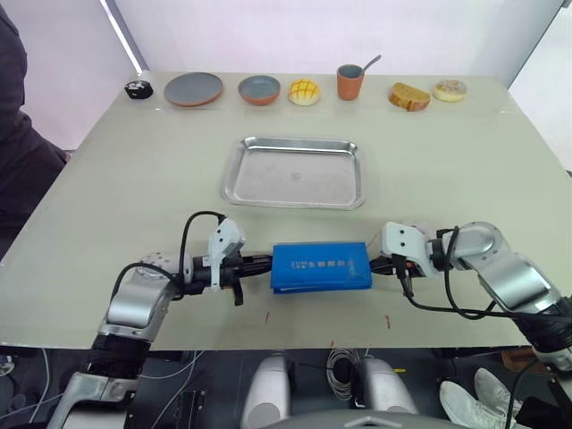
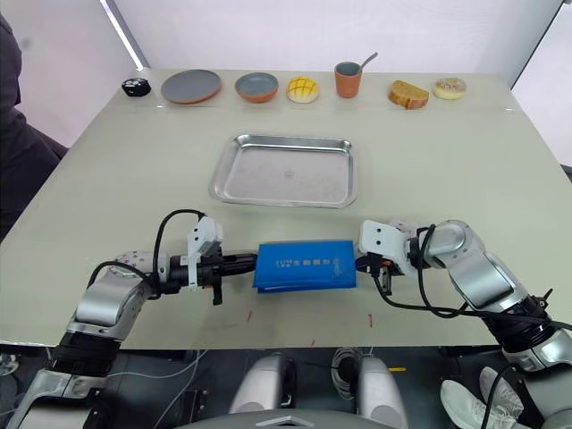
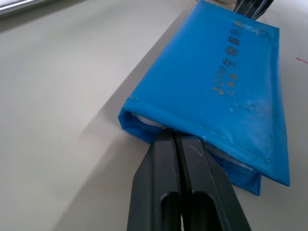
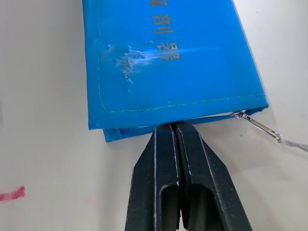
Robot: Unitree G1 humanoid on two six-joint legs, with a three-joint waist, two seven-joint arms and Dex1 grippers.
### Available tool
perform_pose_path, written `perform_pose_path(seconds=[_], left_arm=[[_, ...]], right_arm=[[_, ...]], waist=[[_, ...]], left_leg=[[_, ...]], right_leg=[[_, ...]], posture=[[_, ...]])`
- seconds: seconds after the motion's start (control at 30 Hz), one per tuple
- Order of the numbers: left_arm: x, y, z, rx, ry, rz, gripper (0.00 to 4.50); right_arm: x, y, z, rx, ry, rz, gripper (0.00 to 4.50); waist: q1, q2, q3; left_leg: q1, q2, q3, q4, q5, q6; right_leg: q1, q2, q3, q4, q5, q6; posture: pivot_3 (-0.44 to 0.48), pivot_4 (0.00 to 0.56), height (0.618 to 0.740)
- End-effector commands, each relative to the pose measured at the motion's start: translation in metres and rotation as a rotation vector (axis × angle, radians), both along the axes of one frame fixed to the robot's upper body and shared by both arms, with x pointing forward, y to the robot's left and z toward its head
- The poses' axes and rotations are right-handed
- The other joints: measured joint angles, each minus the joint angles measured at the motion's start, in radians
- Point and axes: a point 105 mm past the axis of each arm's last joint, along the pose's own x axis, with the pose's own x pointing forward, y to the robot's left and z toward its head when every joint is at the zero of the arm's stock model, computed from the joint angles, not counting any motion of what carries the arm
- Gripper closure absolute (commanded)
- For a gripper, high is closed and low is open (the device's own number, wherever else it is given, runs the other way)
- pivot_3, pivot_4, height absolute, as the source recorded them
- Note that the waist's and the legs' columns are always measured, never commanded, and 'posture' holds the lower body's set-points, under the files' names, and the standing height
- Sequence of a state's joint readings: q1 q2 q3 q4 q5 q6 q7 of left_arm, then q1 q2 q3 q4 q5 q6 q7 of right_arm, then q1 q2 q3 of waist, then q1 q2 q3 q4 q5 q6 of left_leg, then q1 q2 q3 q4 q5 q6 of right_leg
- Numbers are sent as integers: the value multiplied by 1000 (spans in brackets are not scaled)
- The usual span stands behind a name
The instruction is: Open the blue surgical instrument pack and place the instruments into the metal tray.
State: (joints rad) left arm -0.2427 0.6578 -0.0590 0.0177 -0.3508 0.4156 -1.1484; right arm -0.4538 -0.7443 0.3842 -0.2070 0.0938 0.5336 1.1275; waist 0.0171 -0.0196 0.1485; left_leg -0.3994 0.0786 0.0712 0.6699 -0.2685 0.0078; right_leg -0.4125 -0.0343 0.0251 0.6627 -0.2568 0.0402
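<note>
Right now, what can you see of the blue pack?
The blue pack is a flat rectangular pouch of smooth fabric with printed text on top and pale lining at its edges. It lies closed on the table, nearer than the metal tray. The left fingers and right fingers are shut at its opposite ends.

The flat blue fabric instrument pack lies on the pale table, near its front edge. Directly behind the pack sits the shallow rectangular steel tray. The left black two-fingered gripper meets the pack's left end; the right black two-fingered gripper meets its right end. Far behind the pack, along the back edge, runs a row: a round plate, a small bowl, a bun, a terracotta cup, bread slice.
</note>
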Motion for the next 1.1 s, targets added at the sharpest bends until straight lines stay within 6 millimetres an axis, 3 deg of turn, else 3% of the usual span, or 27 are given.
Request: perform_pose_path(seconds=[0.03, 0.33, 0.73, 1.1], left_arm=[[5, -22, 4, -12, -41, -74, 4409], [17, -32, 9, -44, -72, -80, 4409], [23, -37, 8, -46, -91, -63, 4409], [25, -4, 18, -81, -117, 67, 4409]], right_arm=[[12, -2, 8, 6, -59, -36, 4463], [27, -13, 13, -15, -96, -100, 4463], [30, -21, 13, -32, -109, -122, 4463], [27, -45, 28, 27, -135, -202, 4463]], waist=[[0, 0, 0], [-2, 0, 0], [-2, 0, 0], [-4, 0, 0]], left_leg=[[0, 0, 0, 0, 0, 0], [0, 0, 0, 1, 0, 0], [0, 0, -1, 1, 0, 0], [-1, 0, -1, 0, 0, 0]], right_leg=[[0, 0, 0, 0, 0, 0], [1, 0, 0, 0, 0, 0], [1, 0, 0, 0, 0, 0], [0, 0, 0, 0, 0, 0]], posture=[[0, 150, 740], [0, 150, 740], [0, 150, 740], [0, 150, 740]])
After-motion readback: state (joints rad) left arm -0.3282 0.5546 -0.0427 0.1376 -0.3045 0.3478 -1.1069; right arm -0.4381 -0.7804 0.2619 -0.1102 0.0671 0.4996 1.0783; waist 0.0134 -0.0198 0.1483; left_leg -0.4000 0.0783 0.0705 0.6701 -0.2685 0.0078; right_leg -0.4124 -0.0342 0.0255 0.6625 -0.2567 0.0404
